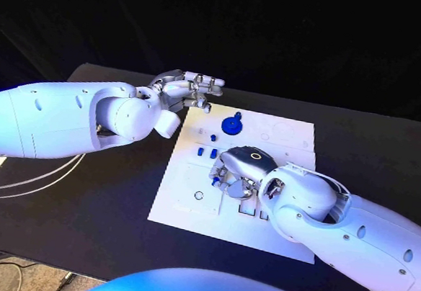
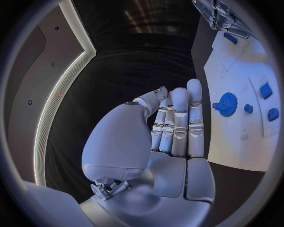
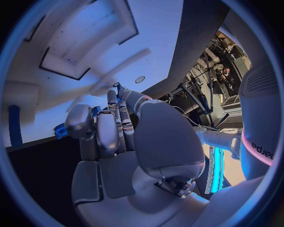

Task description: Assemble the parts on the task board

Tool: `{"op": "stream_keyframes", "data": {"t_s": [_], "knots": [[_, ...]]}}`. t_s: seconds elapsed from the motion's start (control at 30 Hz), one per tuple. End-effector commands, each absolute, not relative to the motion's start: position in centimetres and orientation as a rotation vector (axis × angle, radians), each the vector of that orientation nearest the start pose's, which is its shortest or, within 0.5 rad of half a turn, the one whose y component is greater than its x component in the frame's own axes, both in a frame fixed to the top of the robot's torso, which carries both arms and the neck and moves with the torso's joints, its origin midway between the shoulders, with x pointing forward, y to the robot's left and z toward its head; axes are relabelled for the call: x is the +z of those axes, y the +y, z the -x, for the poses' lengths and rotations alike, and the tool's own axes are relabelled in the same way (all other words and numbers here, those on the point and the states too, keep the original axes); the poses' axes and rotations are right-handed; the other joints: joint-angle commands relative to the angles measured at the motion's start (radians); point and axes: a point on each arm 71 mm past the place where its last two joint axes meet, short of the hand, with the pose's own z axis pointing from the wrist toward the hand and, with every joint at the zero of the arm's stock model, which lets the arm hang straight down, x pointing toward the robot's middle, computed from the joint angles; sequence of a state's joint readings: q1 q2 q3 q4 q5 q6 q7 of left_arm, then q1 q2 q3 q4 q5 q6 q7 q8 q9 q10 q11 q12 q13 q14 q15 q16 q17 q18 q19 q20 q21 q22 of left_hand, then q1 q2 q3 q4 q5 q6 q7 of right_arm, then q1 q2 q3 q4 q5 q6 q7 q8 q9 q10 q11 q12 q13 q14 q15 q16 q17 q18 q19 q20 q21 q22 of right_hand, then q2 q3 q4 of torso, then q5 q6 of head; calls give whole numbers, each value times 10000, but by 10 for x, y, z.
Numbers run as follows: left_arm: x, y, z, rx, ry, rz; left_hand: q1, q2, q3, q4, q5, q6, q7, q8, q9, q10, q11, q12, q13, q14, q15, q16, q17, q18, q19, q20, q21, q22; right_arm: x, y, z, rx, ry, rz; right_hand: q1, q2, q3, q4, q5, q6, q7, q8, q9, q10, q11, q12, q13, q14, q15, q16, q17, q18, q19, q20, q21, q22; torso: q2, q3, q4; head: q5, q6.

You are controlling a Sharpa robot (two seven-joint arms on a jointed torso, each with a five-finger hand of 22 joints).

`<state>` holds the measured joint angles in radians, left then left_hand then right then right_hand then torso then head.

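Your task board (image 1: 275, 136) lies in the middle of the black table (image 1: 377, 153), white, with dark-outlined recesses and a blue gear (image 1: 232, 125) standing near its far edge; small blue parts (image 1: 207, 152) lie just below it. Your right hand (image 1: 237, 172) rests fingers-down over the board's middle, covering the recesses there, and it most likely holds a small blue part. Your left hand (image 1: 184, 88) hovers off the board's far left corner, fingers together and holding nothing. The left wrist view adds square blue pieces (image 2: 265, 90) beside the gear.
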<state>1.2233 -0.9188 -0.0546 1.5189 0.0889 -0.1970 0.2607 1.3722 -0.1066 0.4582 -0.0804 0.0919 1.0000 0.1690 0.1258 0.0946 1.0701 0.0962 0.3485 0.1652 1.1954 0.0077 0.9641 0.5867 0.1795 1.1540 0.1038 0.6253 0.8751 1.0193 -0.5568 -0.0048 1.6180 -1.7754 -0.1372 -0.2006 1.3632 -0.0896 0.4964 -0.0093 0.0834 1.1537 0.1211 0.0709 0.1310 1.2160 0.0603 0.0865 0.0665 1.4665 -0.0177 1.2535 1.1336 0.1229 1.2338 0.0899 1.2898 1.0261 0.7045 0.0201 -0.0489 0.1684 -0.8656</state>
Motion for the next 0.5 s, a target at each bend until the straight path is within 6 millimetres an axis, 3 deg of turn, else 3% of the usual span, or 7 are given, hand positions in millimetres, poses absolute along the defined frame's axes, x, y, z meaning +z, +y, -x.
{"op": "stream_keyframes", "data": {"t_s": [0.03, 0.5], "knots": [[-181, 242, -489, -15545, 15269, 12607, -71, 14, -47, -9, 52, -44, -2, -35, -14, -55, -17, 33, 11, -50, 32, -12, -16, 25, -34, 58, -66, -15, -241, -35, -402, 7817, 17498, 5985, -101, 14, -54, -6, 63, 28, 58, 52, -4, 10, 78, -38, -8, 370, 56, 47, 10, -135, -2, 48, 50, 14, -1, 5, -3, 13, -1], [-181, 243, -489, -15535, 15308, 12624, -63, 17, -56, -16, 56, -67, 2, -39, -21, -76, -14, 58, 17, -62, 35, -11, -30, 27, -36, 63, -84, -25, -240, -38, -400, 7941, 17274, 5730, -74, 47, -46, -33, 90, 52, 60, 60, 7, 41, 72, -37, -2, 370, 54, 61, 19, -136, 8, 53, 60, 32, 1, 8, -13, 20, -2]]}}
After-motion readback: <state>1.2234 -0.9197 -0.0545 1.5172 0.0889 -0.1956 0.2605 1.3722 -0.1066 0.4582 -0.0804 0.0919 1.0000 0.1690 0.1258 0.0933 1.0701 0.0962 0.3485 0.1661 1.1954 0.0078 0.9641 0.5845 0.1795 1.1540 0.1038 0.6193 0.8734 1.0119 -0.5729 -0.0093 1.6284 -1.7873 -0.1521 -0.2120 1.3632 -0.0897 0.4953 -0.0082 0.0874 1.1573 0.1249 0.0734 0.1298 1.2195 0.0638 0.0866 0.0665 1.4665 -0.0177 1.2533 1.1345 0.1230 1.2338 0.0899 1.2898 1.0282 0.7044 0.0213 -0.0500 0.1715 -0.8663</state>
